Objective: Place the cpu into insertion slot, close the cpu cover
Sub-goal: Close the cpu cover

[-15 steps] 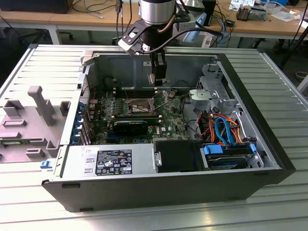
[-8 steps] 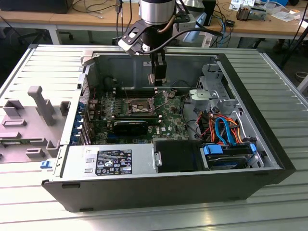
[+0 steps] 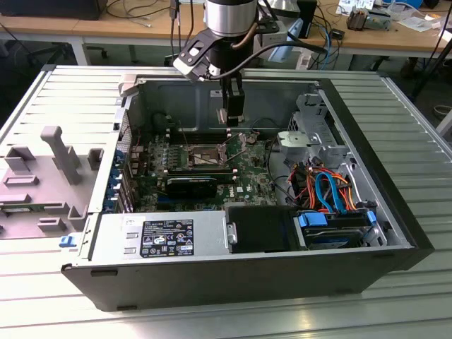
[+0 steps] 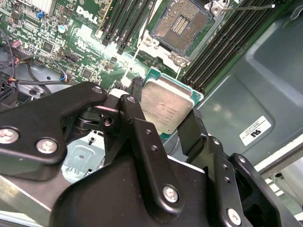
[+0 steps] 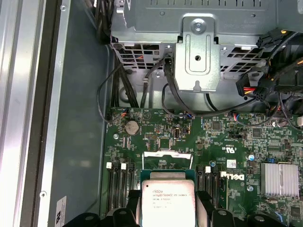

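Note:
My gripper (image 3: 229, 121) hangs inside the open computer case, a little above the motherboard and just behind the insertion slot (image 3: 201, 156). In both wrist views the black fingers (image 4: 193, 124) are shut on the cpu (image 4: 165, 105), a flat silver square on a green edge, held level. The insertion slot (image 4: 182, 22) lies bare, a dark centre in a silvery rim, apart from the chip. The cpu cover (image 5: 168, 158) stands swung up past the chip's far edge, and its lever wire (image 4: 246, 6) lies beside the socket. In the first wrist view, the cpu (image 5: 168, 202) hides the socket.
Long black memory slots (image 4: 227, 42) flank the socket. A grey drive cage (image 3: 311, 134) and a bundle of orange and blue cables (image 3: 325, 187) fill the exterior view's right. The power supply (image 3: 162, 236) sits at the near wall. A silver heatsink (image 5: 279, 179) stands on the board.

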